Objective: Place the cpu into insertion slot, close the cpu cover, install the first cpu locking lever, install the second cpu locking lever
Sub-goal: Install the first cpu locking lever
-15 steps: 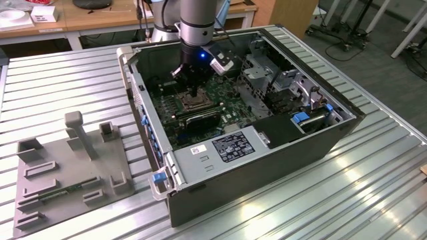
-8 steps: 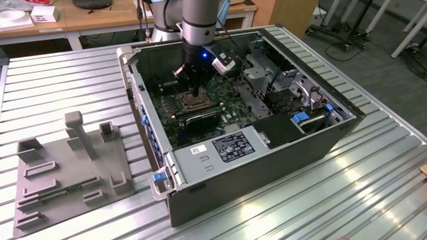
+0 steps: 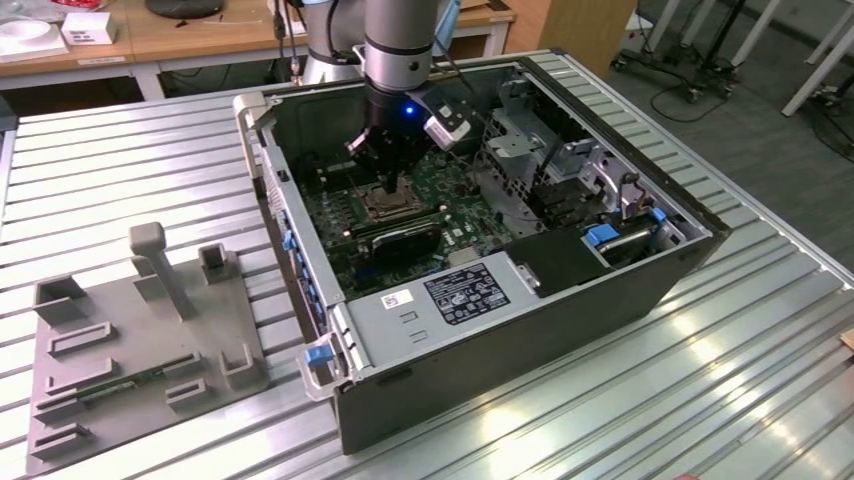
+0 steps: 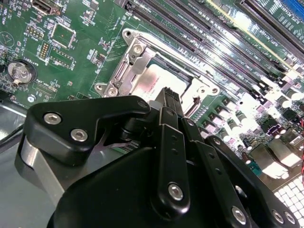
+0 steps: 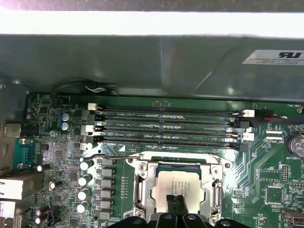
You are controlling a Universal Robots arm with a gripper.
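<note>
Since the claw (image 3: 388, 185) hangs straight down inside the open computer case (image 3: 534, 330) on the desk (image 3: 134, 150), all the work here is fine work over the insertion slot (image 3: 378, 212) on the green motherboard (image 5: 57, 142). In both wrist views its fingers are drawn together to a narrow tip with nothing held between them. That tip stands at the near edge of the cpu (image 5: 178, 183), either touching it or just above it; I cannot tell which.

The cpu lies flat in the slot and looks squarely seated. The cpu cover (image 5: 141, 190) appears to be down around it, framing the chip in its window. A thin locking lever (image 5: 114, 156) runs along the side nearest the memory slots (image 5: 166, 128), but I cannot tell whether it is hooked.

To my eye the step in hand is settling the cover. Doing it well means:
- pressing straight down, gently
- keeping the load on the metal frame rather than the bare chip
- staying level, so that one edge does not lift
- avoiding any sideways drag, since the tip could slip off the smooth plate towards the small parts beside the socket
</note>
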